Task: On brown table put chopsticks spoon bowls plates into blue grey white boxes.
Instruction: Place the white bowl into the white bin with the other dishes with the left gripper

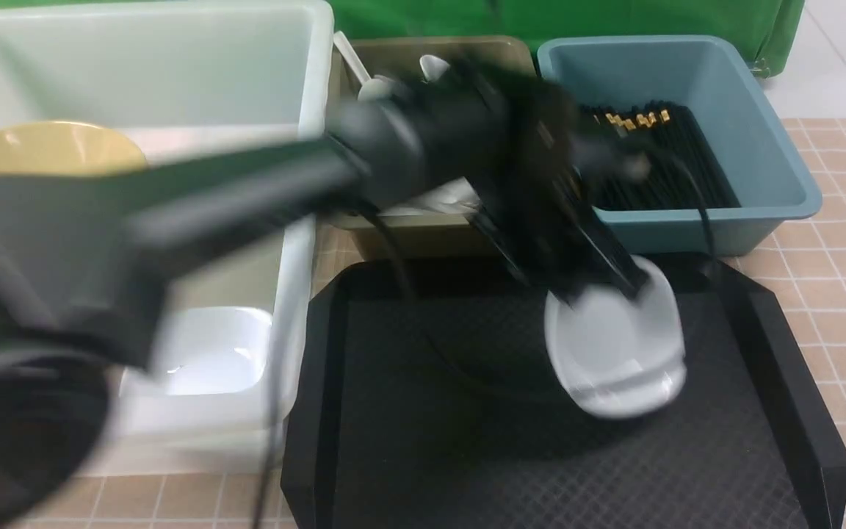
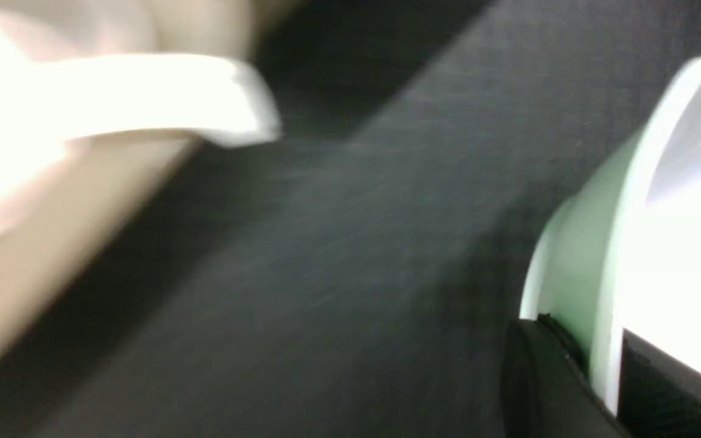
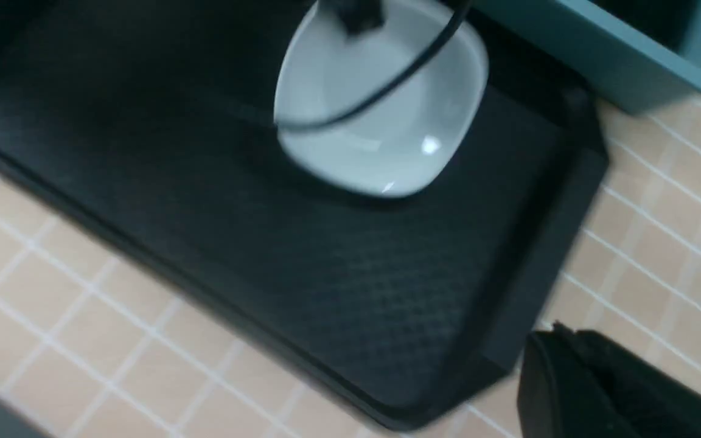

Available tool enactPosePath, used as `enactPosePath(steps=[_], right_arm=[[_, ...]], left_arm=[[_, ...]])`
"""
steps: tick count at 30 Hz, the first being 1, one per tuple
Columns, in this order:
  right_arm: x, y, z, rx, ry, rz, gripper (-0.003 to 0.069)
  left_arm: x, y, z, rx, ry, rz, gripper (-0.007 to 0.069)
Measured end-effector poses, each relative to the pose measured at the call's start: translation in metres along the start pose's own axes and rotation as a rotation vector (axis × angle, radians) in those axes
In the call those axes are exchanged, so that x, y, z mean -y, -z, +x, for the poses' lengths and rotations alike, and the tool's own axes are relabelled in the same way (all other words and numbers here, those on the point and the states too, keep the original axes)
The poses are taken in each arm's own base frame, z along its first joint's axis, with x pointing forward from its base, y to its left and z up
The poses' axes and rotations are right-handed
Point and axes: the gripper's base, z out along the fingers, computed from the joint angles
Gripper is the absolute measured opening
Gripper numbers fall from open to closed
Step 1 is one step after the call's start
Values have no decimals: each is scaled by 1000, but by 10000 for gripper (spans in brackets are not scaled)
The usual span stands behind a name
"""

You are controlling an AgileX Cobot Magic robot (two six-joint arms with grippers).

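Nearest me, the black tray (image 1: 467,441) lies on the tabletop (image 1: 834,242). My right end effector (image 3: 606,389) hangs by one of its corners, fingers together, carrying nothing. Toward the tray's far right, my left end effector (image 1: 603,290) is clamped on the rim of the only plate (image 1: 617,353) there. The plate tilts, though I cannot tell if it is fully clear of the tray. I judge this to be the pick-up. Next it needs lifting and carrying left over the wall of the white box (image 1: 298,242), then setting down by the second plate (image 1: 210,353), short of the bowl (image 1: 41,147). Beyond, the grey box (image 1: 408,239) holds spoons (image 1: 434,66) and the blue box (image 1: 761,132) holds chopsticks (image 1: 658,169).
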Motion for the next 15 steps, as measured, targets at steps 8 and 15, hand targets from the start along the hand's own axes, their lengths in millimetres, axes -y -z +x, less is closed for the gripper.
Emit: enactPosePath(steps=[8, 15], right_arm=[[-28, -37, -62, -6, 148, -277, 48], [-85, -51, -118, 105, 358, -433, 48]], left_arm=[[-69, 174, 48, 154, 122, -176, 5], [-112, 240, 163, 245, 381, -374, 5]])
